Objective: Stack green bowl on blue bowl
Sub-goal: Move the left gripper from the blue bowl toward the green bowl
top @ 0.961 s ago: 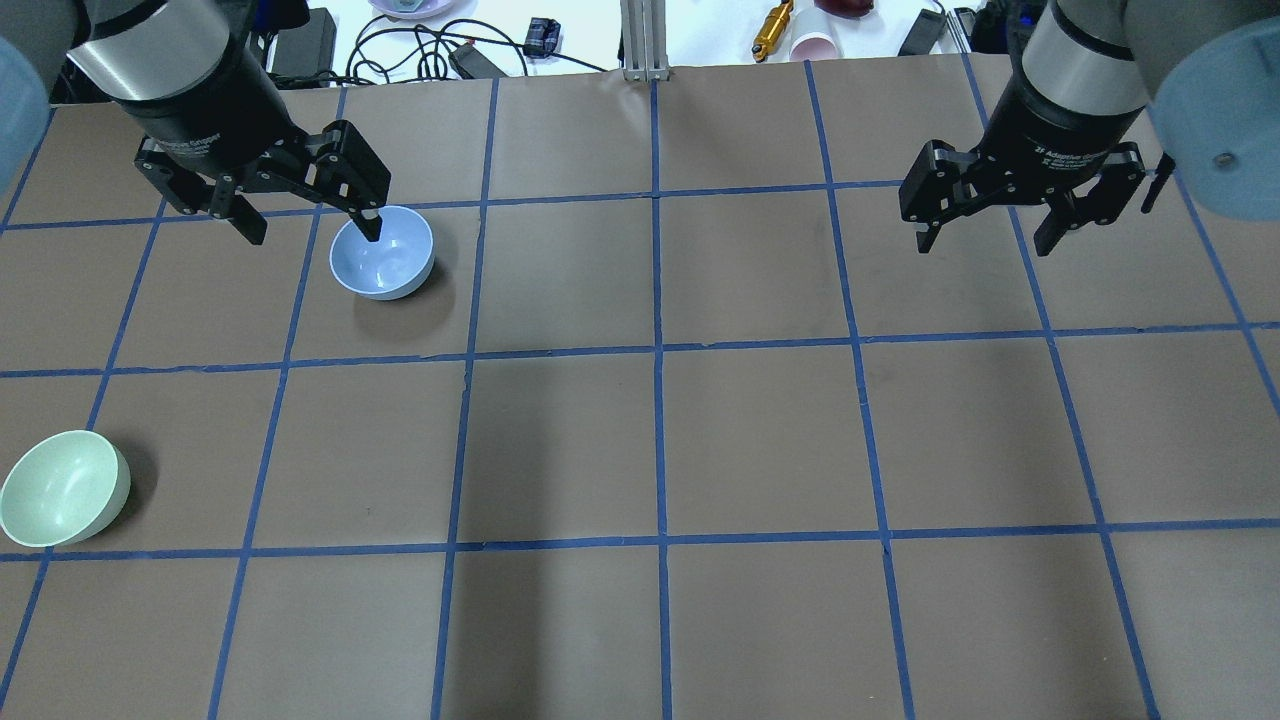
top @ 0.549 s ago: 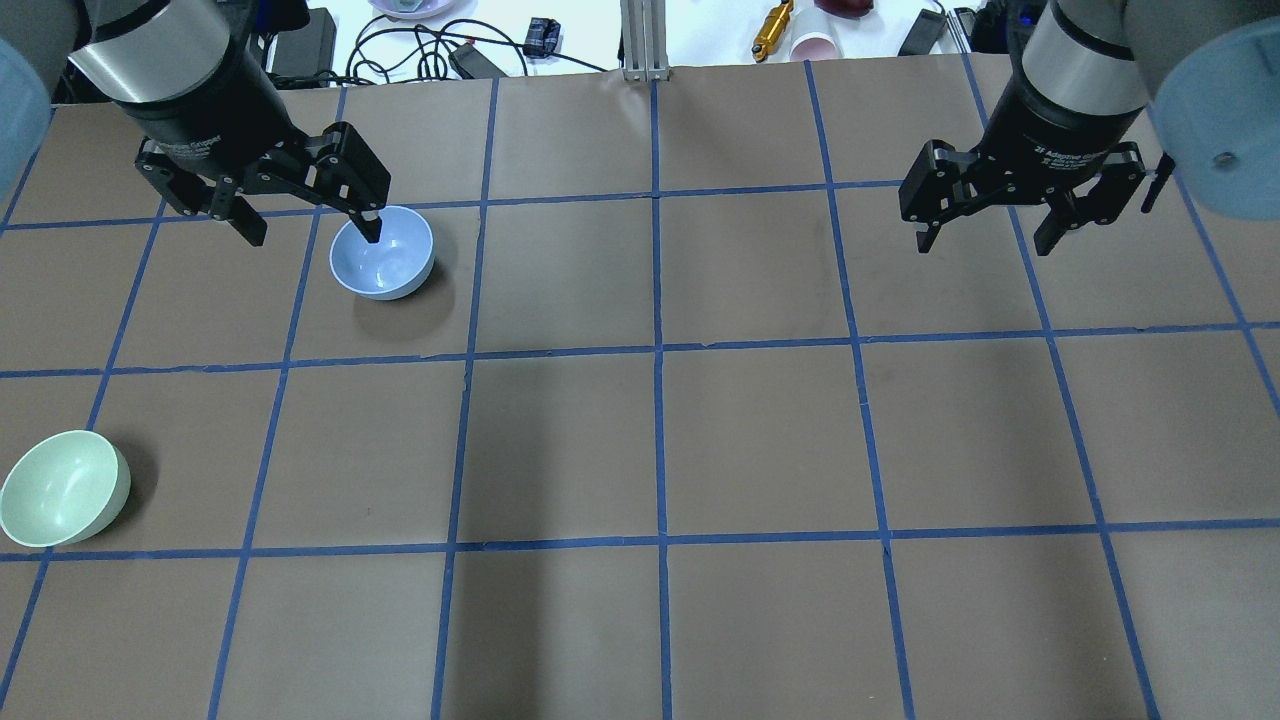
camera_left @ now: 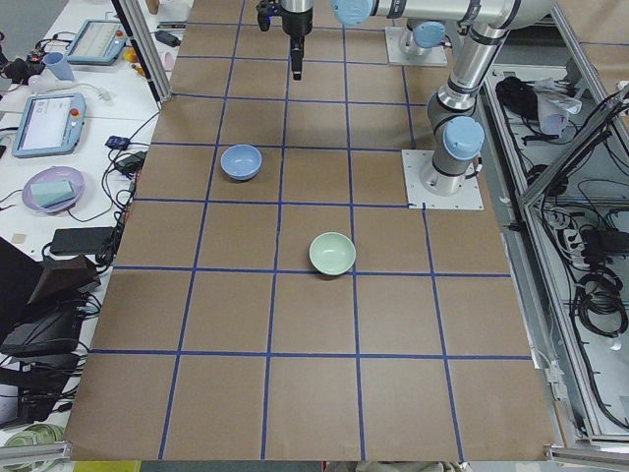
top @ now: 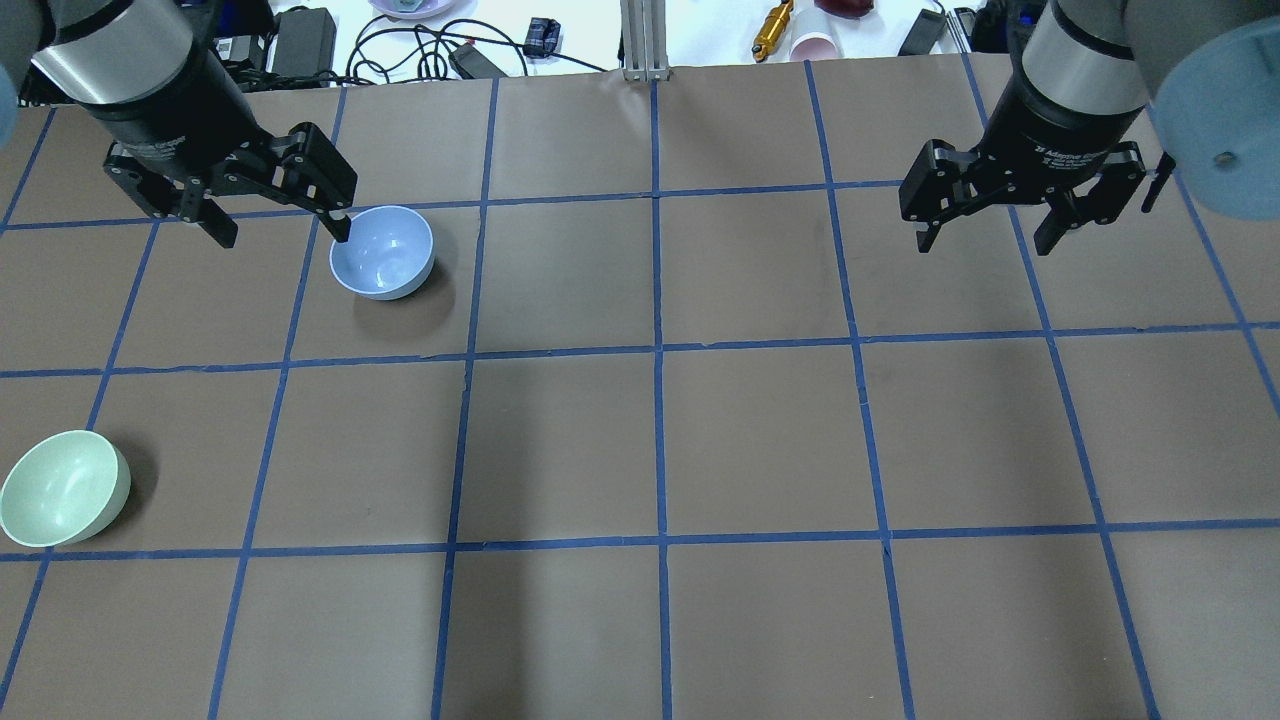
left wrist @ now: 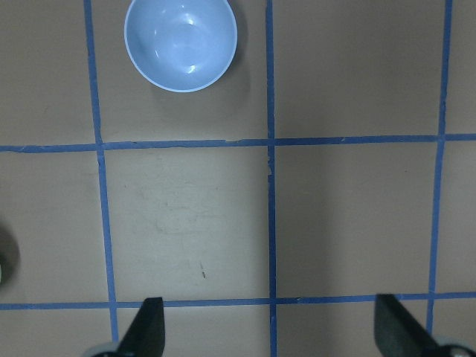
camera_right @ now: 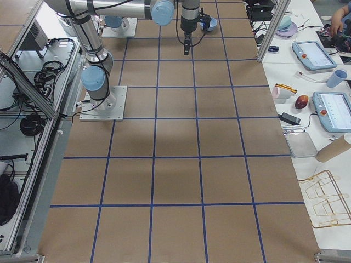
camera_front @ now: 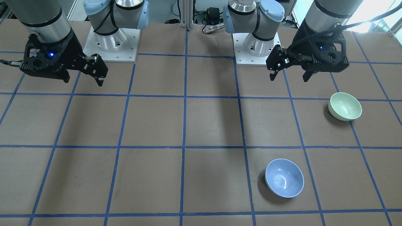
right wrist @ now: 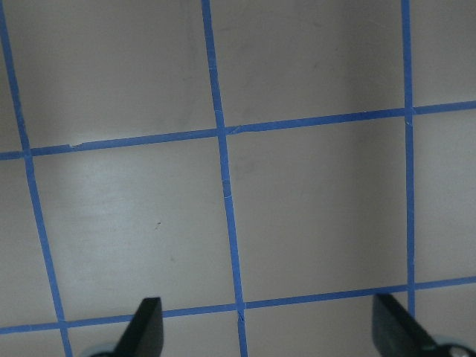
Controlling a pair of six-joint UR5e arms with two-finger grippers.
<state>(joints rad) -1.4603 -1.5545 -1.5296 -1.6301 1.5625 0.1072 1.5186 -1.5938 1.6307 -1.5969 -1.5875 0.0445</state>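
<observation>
The blue bowl (top: 382, 253) stands upright at the far left of the table; it also shows in the front view (camera_front: 284, 177) and the left wrist view (left wrist: 181, 43). The green bowl (top: 62, 487) stands upright at the near left edge, apart from it, and shows in the front view (camera_front: 344, 106). My left gripper (top: 283, 237) is open and empty, high above the table, just left of the blue bowl in the overhead view. My right gripper (top: 985, 245) is open and empty, high over the far right of the table.
The brown table (top: 660, 450) is marked with a blue tape grid. Cables, a charger and small items lie beyond its far edge (top: 430, 50). The two arm bases (camera_front: 110, 40) stand at the robot's side of the table.
My left gripper has shifted left in the overhead view, so its fingertip now overlaps only the left rim of the blue bowl. The bowls and the right arm have not moved.
</observation>
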